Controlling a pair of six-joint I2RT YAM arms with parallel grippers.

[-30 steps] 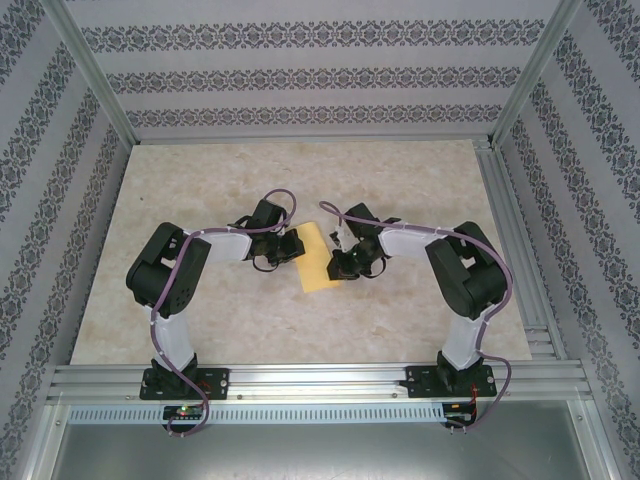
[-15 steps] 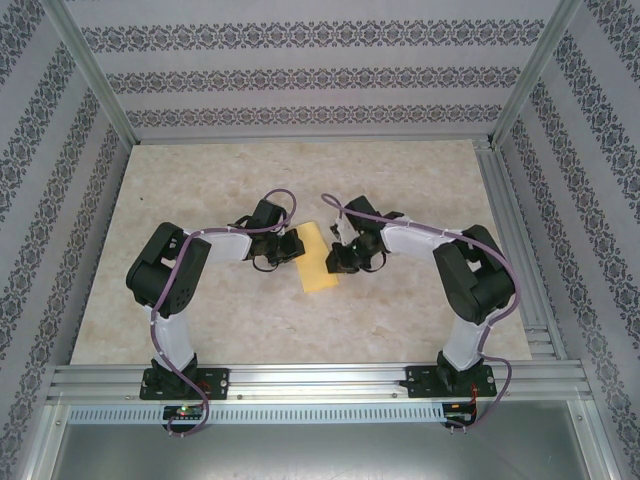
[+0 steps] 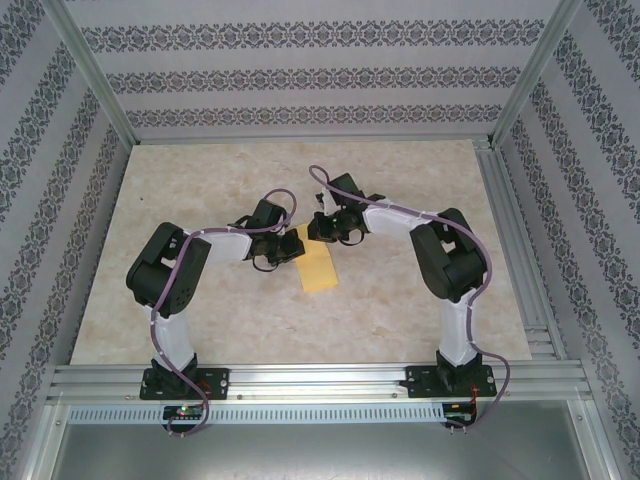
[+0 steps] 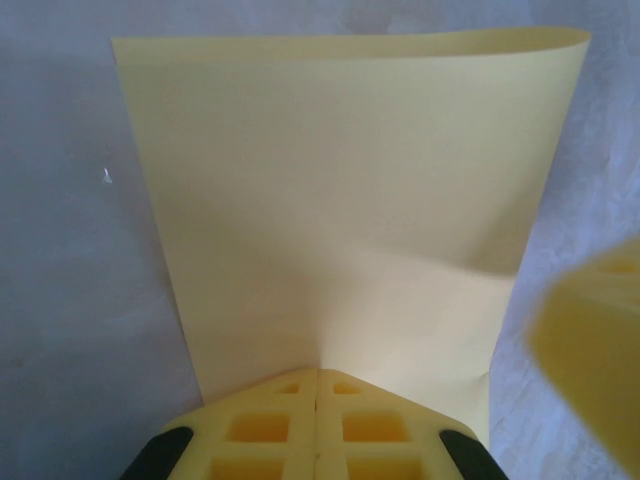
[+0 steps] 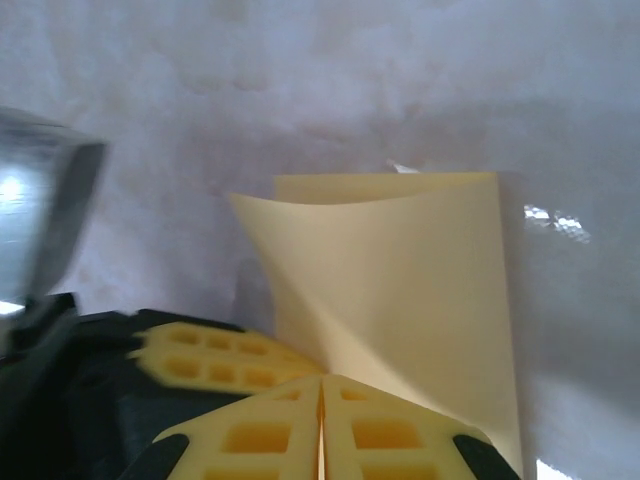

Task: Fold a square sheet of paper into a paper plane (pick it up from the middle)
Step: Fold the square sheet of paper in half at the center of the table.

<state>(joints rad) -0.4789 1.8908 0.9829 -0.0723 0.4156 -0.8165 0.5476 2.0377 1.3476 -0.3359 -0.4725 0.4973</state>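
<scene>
The square sheet of paper (image 3: 320,272) is plain yellow and lies at the middle of the table, bowed rather than flat. My left gripper (image 3: 298,250) is shut on its left edge. In the left wrist view the sheet (image 4: 340,200) runs away from the shut tips of the left gripper (image 4: 318,374), its far edge curled over. My right gripper (image 3: 316,232) is shut on the sheet's far end. From the right wrist, the paper (image 5: 400,270) rises from the right gripper (image 5: 322,380), with the left gripper's fingers (image 5: 215,358) close beside.
The pale marbled tabletop (image 3: 200,180) is bounded by aluminium rails (image 3: 505,200) on the right and front, with patterned walls on three sides. One of the right gripper's fingers (image 4: 592,350) shows blurred at the right edge of the left wrist view.
My right gripper has moved away from me and to the left, from the sheet's right edge to its far end. The left gripper has stayed in place.
</scene>
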